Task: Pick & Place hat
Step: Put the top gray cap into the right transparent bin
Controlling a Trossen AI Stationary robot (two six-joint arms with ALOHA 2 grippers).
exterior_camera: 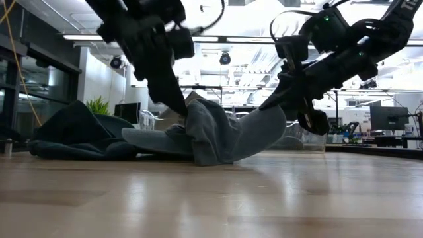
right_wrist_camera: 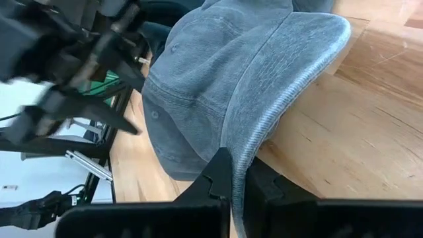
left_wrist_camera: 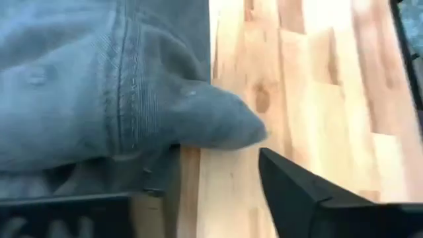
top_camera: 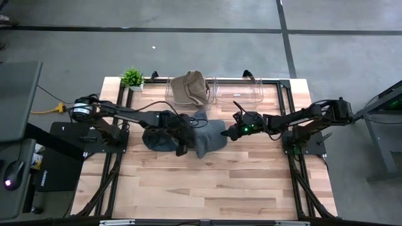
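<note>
A: Surface: a wooden tabletop (top_camera: pixel 207 182) on a grey concrete floor. Status?

B: The blue hat (top_camera: pixel 210 135) lies at mid-tabletop, not yet placed. The right tool (top_camera: pixel 231 133) is pressed together on its brim; the left tool (top_camera: pixel 183 139) stands spread beside its crown.

A: Containers?

B: Two clear bins at the far edge: the left bin (top_camera: pixel 171 94) holds a tan hat (top_camera: pixel 190 88); the right bin (top_camera: pixel 239 93) appears empty.

No legible text — none anywhere

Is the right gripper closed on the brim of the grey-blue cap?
Yes. In the right wrist view the right gripper has both dark fingers pinched on the edge of the grey-blue cap brim.
</note>
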